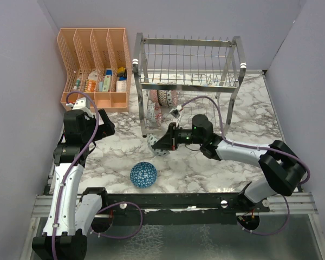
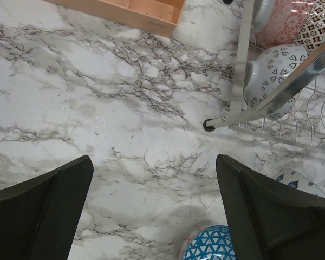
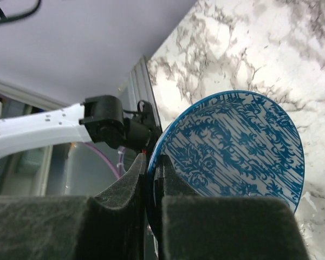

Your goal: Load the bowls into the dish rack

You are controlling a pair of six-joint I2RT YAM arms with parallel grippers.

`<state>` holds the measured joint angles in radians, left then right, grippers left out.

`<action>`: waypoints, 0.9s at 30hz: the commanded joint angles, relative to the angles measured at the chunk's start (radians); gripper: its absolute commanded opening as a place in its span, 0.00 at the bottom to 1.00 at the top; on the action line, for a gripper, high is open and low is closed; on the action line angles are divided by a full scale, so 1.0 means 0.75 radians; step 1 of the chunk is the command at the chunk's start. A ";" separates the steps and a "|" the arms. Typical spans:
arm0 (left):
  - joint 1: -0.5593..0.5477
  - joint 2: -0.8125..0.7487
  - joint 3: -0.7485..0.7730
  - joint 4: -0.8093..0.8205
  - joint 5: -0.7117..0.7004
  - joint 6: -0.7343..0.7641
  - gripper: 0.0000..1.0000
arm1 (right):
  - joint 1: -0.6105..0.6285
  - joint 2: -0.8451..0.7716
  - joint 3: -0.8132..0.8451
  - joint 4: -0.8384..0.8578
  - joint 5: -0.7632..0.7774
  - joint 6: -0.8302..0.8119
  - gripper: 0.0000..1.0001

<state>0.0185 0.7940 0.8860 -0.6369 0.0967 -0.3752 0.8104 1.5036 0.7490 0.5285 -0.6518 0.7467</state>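
My right gripper (image 1: 166, 142) is shut on the rim of a blue patterned bowl (image 1: 157, 145) and holds it on edge just in front of the dish rack (image 1: 187, 81). In the right wrist view the jaws (image 3: 153, 162) pinch that bowl's rim (image 3: 233, 146). A second blue bowl (image 1: 143, 174) with a triangle pattern sits on the table nearer the arms; it also shows in the left wrist view (image 2: 208, 245). The rack's lower tier holds a dark-and-white bowl (image 2: 273, 70), a pink-red bowl (image 2: 284, 21) and a brown one (image 2: 320, 16). My left gripper (image 1: 105, 127) is open and empty above the table (image 2: 154, 162).
An orange mesh file organizer (image 1: 95, 67) with small items stands at the back left, beside the rack. A rack foot and leg (image 2: 241, 59) stand close to the right of my left gripper. Grey walls close in the marble table (image 1: 249, 130) on three sides.
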 commanded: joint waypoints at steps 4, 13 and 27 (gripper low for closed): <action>0.004 0.001 0.029 0.020 -0.010 0.003 0.99 | -0.184 0.080 -0.023 0.470 -0.150 0.314 0.01; 0.004 0.002 0.034 0.011 -0.023 0.011 0.99 | -0.334 0.272 0.056 0.745 -0.216 0.588 0.01; 0.005 0.011 0.030 0.016 -0.035 0.018 0.99 | -0.471 0.349 0.126 0.867 -0.062 0.636 0.01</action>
<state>0.0185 0.8032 0.8864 -0.6373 0.0944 -0.3706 0.4702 1.7908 0.7982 1.1660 -0.7734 1.2728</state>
